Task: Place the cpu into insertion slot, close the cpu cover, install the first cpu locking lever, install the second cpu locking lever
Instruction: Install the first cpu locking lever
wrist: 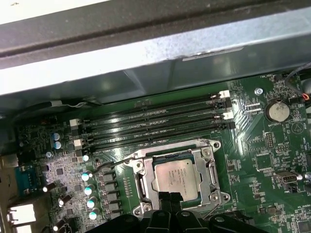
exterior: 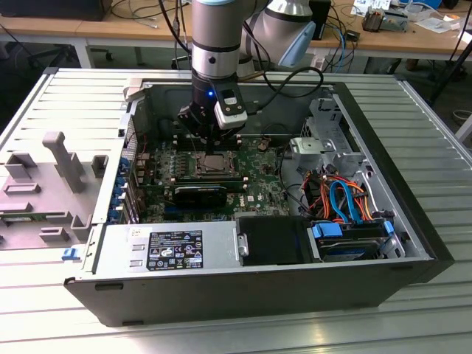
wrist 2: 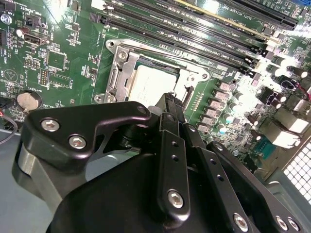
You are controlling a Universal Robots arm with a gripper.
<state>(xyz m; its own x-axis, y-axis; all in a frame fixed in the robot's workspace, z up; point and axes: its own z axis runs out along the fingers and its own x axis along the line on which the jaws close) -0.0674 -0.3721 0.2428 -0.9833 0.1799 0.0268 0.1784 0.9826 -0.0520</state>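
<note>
Pincer (wrist: 169, 195) hangs narrow, tips together and empty, just over the cpu (wrist: 176, 177), which lies under the closed cover (wrist: 208, 170).

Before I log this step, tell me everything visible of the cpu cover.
The cpu cover is a thin silver metal frame lying flat on the green motherboard, the cpu showing through its square window. Screws show near its corners. The gripper hangs over one edge; whether it touches cannot be told.
</note>
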